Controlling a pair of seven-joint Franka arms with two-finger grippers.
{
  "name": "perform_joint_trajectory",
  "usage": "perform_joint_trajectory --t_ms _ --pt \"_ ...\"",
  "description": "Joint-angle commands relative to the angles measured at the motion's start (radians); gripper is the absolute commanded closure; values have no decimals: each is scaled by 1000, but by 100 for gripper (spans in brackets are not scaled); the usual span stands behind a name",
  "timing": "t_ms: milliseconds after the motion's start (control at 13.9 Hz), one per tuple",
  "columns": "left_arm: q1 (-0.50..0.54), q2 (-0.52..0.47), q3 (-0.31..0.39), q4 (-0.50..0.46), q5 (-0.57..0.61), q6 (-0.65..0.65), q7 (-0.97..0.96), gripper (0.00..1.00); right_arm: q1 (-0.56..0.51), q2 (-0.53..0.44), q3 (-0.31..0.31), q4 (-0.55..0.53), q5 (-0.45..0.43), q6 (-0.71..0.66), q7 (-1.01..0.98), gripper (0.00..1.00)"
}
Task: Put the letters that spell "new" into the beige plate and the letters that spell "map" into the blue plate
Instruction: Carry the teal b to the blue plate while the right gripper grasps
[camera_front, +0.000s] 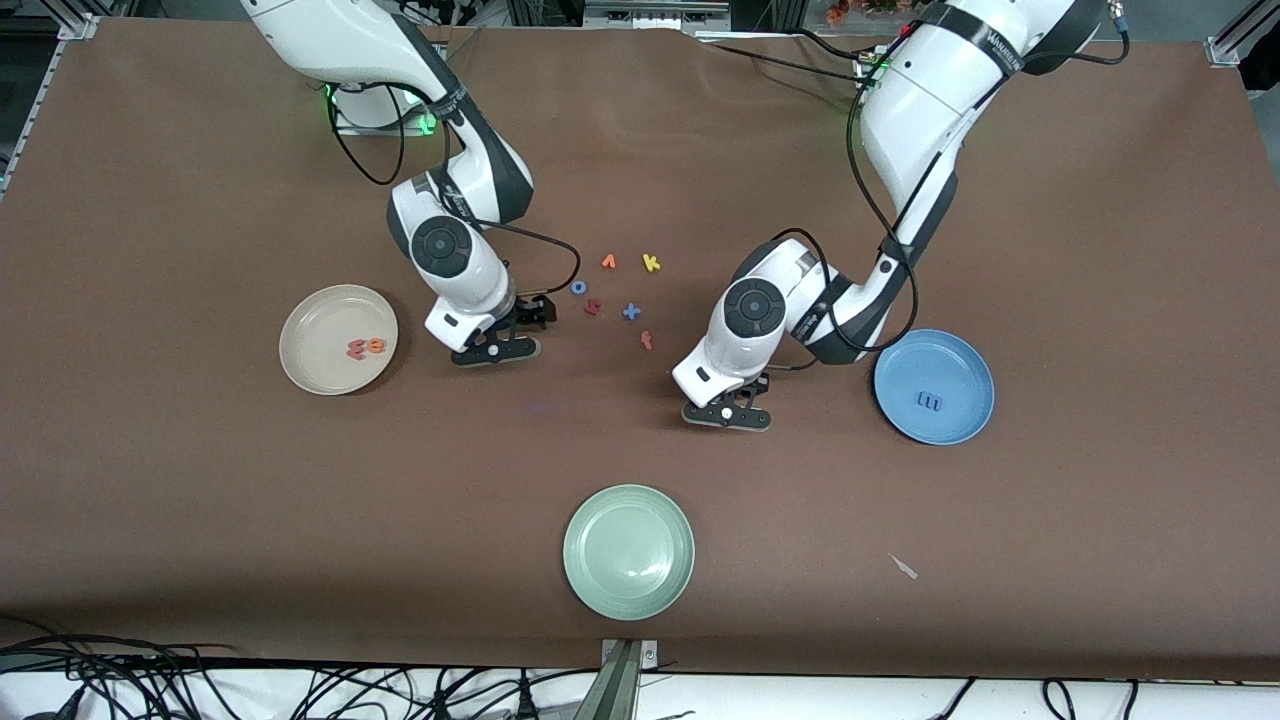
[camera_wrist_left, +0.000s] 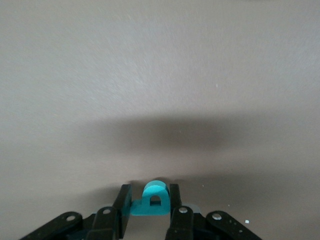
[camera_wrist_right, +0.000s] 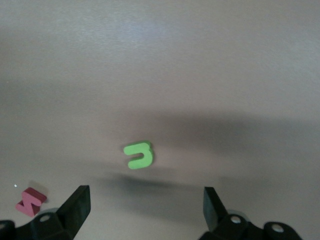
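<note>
My left gripper (camera_wrist_left: 149, 194) (camera_front: 727, 412) is low over the table between the loose letters and the blue plate (camera_front: 965, 425), shut on the teal a (camera_wrist_left: 156, 206), which is just off the table. A dark blue m (camera_front: 930, 402) lies in that plate. My right gripper (camera_wrist_right: 146, 210) (camera_front: 495, 347) hangs open beside the beige plate (camera_front: 310, 375), with the green n (camera_wrist_right: 138, 155) on the table just ahead of its fingertips. The orange e (camera_front: 376, 346) and pinkish-red w (camera_front: 356, 350) lie in the beige plate. The p is out of view.
Loose letters lie between the arms: a blue o (camera_front: 578, 287), orange v (camera_front: 608, 262), yellow k (camera_front: 651, 263), dark red letter (camera_front: 592, 308) (camera_wrist_right: 31, 201), blue x (camera_front: 631, 312) and an orange-red letter (camera_front: 647, 341). A pale green plate (camera_front: 628, 590) sits nearest the front camera.
</note>
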Motion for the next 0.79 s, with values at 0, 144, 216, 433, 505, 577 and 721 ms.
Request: perform_joint_trajectory --t_ms 0,144,216,433,505,577,721 --pt "25 -74 -8 -9 21 -86 8 87 9 35 -2 49 -60 6 -19 0" --pt "58 -114 -8 -12 20 -166 131 87 12 58 -2 68 -65 11 -46 0" --pt "81 -137 -10 -19 20 -201 186 87 12 71 -2 68 -65 32 -62 0" --pt "169 -176 -10 -29 20 -286 388 87 15 79 -2 60 -65 55 -75 1" --pt "192 -182 -8 -29 20 -322 460 87 15 85 -2 60 -65 55 -76 4" --pt "203 -188 -8 -29 20 -380 514 87 16 85 -2 57 -66 55 -78 9" --pt "277 -211 -8 -35 23 -439 614 86 16 86 -2 55 -66 52 -79 17"
